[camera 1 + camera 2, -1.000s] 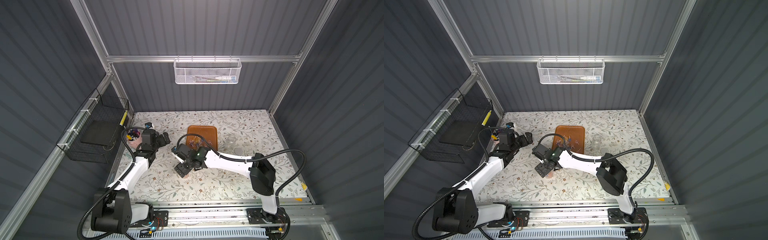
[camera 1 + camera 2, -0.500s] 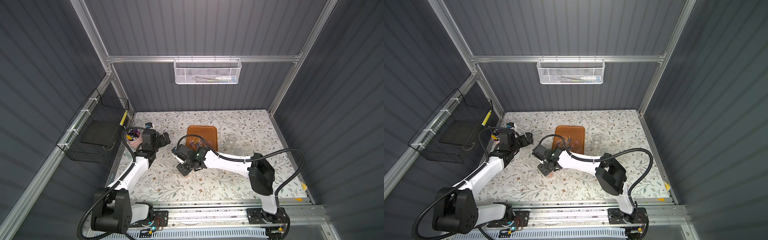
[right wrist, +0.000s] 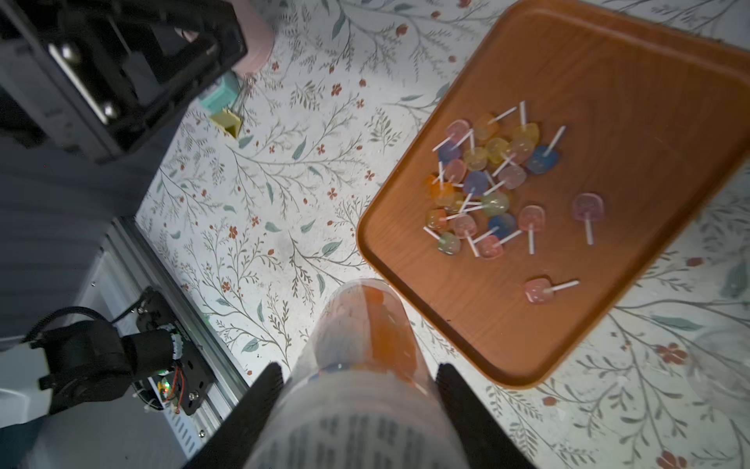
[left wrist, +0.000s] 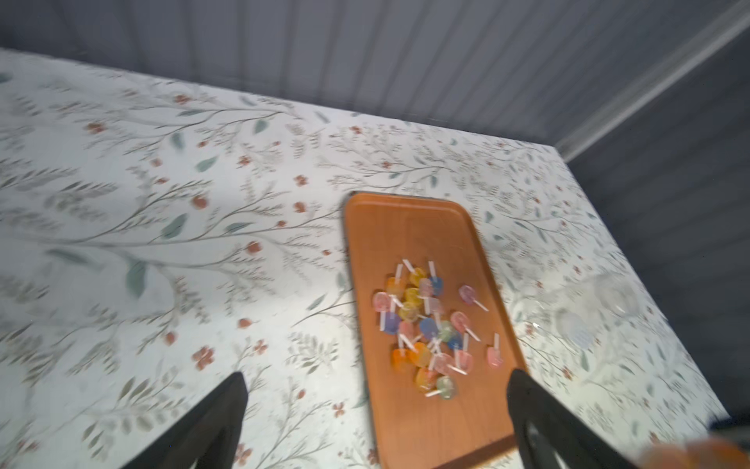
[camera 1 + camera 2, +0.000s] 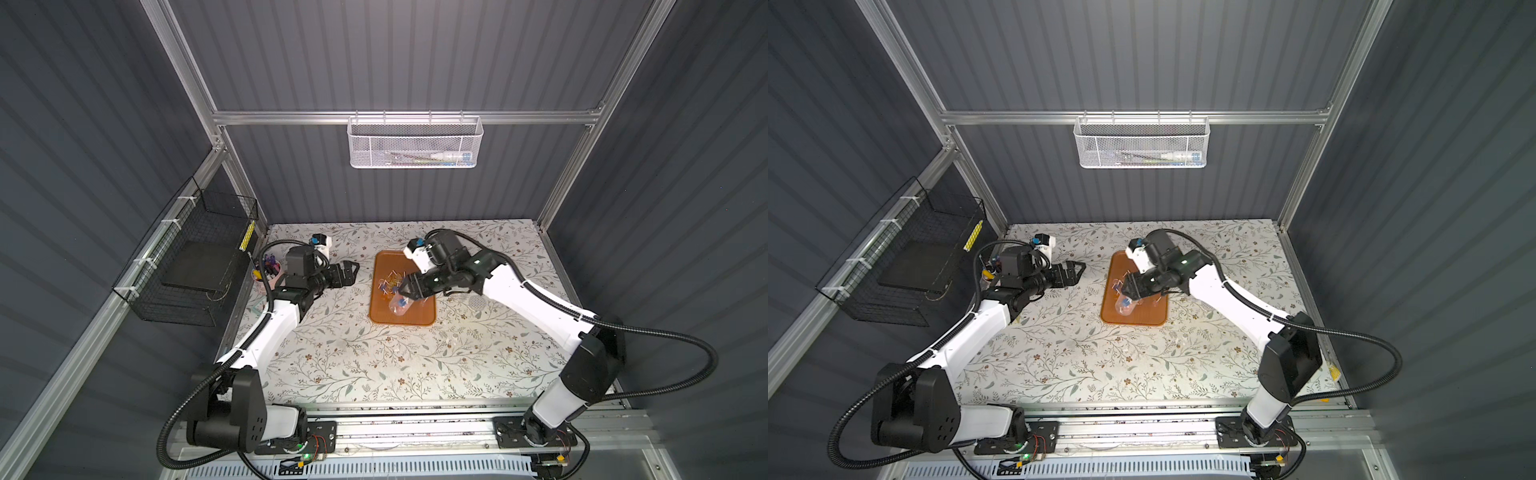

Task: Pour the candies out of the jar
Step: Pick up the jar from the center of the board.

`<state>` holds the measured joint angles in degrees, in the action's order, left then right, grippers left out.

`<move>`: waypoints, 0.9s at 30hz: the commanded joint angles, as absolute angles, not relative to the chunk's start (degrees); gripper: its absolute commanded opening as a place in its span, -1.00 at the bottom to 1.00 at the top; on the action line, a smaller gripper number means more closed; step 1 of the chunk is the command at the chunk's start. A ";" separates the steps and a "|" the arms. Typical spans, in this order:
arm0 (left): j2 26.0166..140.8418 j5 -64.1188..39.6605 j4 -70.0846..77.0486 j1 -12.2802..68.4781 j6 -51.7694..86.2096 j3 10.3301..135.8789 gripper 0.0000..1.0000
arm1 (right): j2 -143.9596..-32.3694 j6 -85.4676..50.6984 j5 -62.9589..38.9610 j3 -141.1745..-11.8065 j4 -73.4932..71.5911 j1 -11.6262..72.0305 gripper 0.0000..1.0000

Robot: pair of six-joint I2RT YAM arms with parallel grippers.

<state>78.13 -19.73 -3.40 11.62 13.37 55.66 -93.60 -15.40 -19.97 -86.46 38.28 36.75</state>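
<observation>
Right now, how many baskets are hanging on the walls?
2. A white mesh basket hangs on the back wall's rail, and a black wire basket hangs on the left side wall. None looks hidden.

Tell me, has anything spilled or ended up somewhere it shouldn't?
Nothing stands out. The candies lie heaped on the tray, and none are visible on the flowered table. The right gripper holds the jar, which has a few candies inside.

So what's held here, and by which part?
Right end effector grips the clear jar across its labelled side wall; left end effector is open, empty.
</observation>
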 commanded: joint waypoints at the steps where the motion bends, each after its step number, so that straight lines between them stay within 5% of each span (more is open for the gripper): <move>1: 80.04 -30.71 -8.08 15.92 7.81 60.81 0.99 | -91.20 -14.37 -31.64 -86.49 40.78 32.63 0.01; 8: 84.78 -35.20 -11.92 27.22 -2.26 68.85 0.99 | -91.48 -12.48 -32.70 -90.70 44.98 26.97 0.03; 21: 89.86 -41.31 -15.25 33.97 -10.55 73.73 0.98 | -93.54 -9.93 -44.64 -95.71 49.42 23.16 -0.01; 27: 88.88 -40.55 -12.70 34.58 -10.15 72.25 0.78 | -93.85 -12.83 -49.51 -93.50 45.71 23.20 -0.02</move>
<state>89.49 -39.55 -13.76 34.57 -9.10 72.51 -93.60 -11.33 -43.94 -94.52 48.05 23.24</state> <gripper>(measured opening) 0.902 0.564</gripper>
